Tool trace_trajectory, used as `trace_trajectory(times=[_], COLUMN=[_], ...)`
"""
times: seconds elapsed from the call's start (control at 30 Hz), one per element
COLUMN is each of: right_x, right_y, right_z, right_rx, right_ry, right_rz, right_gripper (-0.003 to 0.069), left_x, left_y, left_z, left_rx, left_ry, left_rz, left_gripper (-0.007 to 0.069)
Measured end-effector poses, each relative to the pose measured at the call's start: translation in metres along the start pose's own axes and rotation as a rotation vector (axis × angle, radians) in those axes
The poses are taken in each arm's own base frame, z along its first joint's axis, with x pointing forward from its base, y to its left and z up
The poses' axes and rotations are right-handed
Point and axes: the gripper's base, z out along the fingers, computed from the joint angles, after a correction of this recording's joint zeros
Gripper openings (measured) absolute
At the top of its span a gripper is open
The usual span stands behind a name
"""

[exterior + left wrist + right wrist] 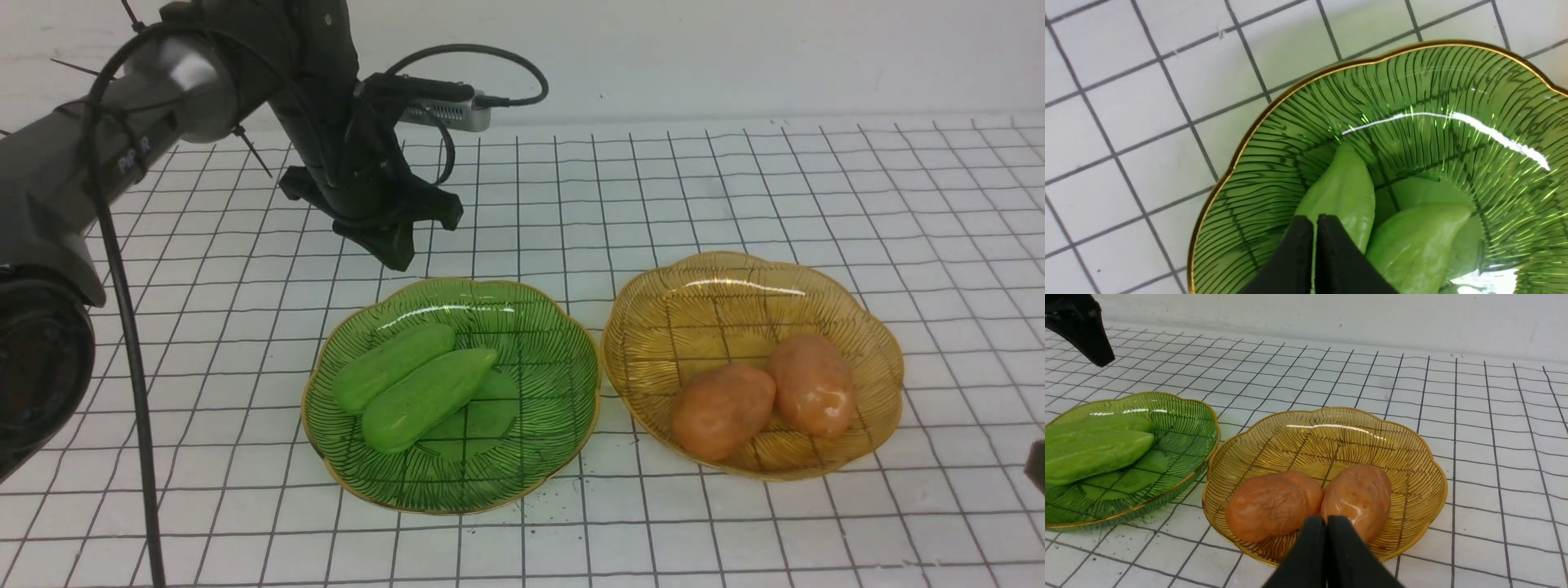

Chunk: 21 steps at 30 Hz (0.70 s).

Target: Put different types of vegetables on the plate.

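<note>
Task apparently complete: two cucumbers [424, 398] lie on the green plate [522, 461], two potatoes [722, 411] on the amber plate [710, 298]. Left hand [1314, 222] and right hand [1326, 522] are pressed closed, holding nothing.

White tabletop [735, 188] ruled with a dark square grid. Directly on it, side by side with rims close: green scalloped glass plate [531, 367], gold-edged, on the left; amber scalloped glass plate [718, 302], likewise gold-edged, on the right.
</note>
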Motion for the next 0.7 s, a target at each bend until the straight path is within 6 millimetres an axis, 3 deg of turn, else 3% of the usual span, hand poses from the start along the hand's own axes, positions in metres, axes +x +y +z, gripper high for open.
trace_trajectory(times=[0.2,0.4,0.7], right_x=[0.032,0.06,0.066], right_y=[0.001,0.001,-0.006], right_z=[-0.012,-0.016,-0.016], right_rx=[0.0,0.002,0.127], right_ry=[-0.052,-0.075,-0.056], right_rz=[-0.001,-0.011,0.01], right_gripper=[-0.0015,-0.0015,-0.0015], left_x=[0.0,0.001,0.006], left_y=[-0.003,-0.01,-0.021], left_z=[-0.003,-0.04,-0.086], left_rx=[0.027,0.065,0.096], left_ry=[-0.009,-0.087,-0.179], left_rz=[-0.01,-0.041,-0.048], left_gripper=[-0.0008,-0.0008,-0.0008])
